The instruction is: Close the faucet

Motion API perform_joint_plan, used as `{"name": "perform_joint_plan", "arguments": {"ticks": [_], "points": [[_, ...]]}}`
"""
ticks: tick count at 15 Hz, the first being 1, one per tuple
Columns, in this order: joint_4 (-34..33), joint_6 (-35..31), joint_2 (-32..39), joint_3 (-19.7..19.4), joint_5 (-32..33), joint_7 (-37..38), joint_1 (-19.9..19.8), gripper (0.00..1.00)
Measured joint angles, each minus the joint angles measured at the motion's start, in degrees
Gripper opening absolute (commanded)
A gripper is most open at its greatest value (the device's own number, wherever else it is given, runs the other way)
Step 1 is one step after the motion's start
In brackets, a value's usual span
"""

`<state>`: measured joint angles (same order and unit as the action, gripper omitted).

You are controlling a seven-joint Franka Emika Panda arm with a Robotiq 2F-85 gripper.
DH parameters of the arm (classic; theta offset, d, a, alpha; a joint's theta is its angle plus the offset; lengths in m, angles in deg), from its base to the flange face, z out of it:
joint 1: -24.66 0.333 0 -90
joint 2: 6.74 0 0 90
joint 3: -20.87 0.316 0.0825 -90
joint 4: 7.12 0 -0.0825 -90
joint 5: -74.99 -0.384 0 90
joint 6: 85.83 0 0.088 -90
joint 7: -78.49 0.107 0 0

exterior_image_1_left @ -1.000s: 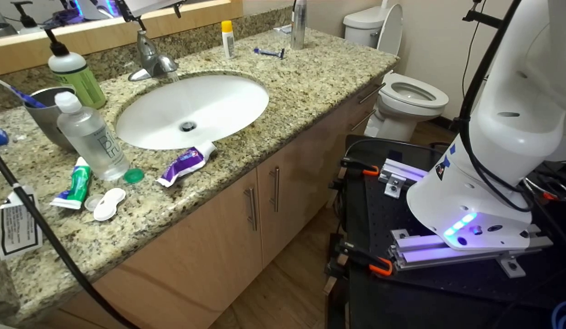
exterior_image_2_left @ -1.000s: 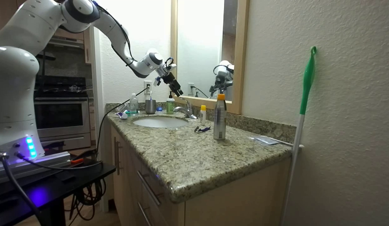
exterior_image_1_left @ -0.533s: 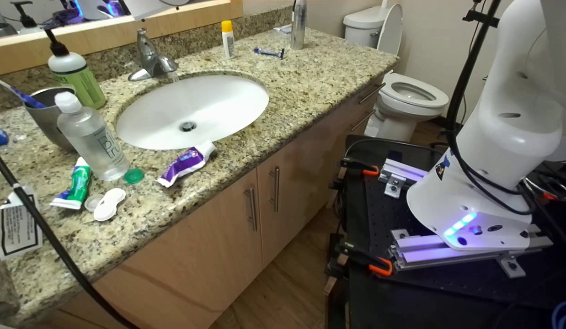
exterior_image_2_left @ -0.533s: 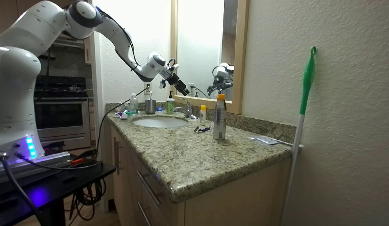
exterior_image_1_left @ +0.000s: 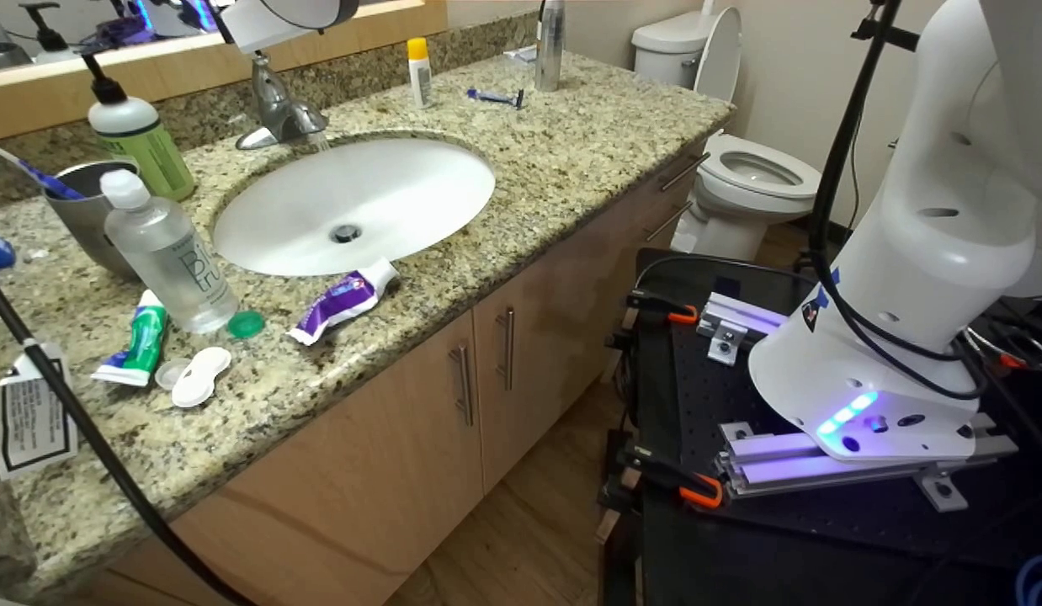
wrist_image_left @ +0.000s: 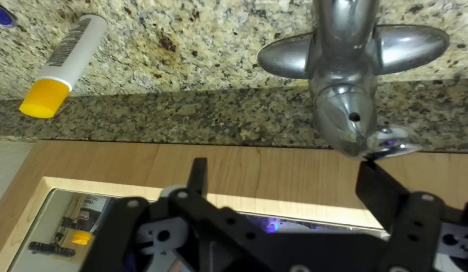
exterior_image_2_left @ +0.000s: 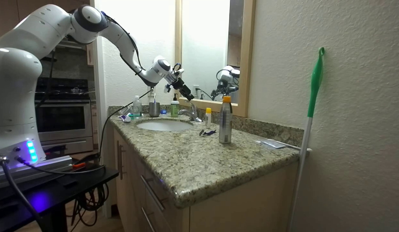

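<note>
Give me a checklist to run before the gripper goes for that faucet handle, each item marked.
1. Faucet shut: not ok, a stream of water shows below its spout.
2. Gripper open: ok, jaws wide apart, nothing held.
3. Handle tip centred between the jaws: not ok, it sits at one side, by a single fingertip.
4. That fingertip touching the handle tip: cannot tell, they meet in the wrist view but a gap could be hidden.
5. Room before the wooden mirror frame: cannot tell, depth is unclear.
6. Yellow-capped bottle out of the way: ok, off to the side.
</note>
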<state>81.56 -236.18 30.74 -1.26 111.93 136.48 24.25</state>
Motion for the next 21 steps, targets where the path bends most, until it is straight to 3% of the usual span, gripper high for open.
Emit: {"name": "perform_joint_plan", "arguments": {"ticks": [3,9,11,13,18,21], "points": [[-1.09,3.95,-0.22,0.55,-3.97,-3.49,0.1,1.0],[-4.28,25.57,-0.23,2.28,-11.49,-10.8,0.15,1.0],[-4.94,29.92,-0.24,3.73,-14.2,-12.65,-0.02,1.0],[-5.54,27.76,-0.43,3.91,-13.81,-10.78,0.53,1.0],[-5.76,14.31,-3.46,2.36,-7.08,-4.79,2.08,1.0],[-5.69,11.49,-3.57,0.74,-4.88,-2.62,2.14,1.0]]}}
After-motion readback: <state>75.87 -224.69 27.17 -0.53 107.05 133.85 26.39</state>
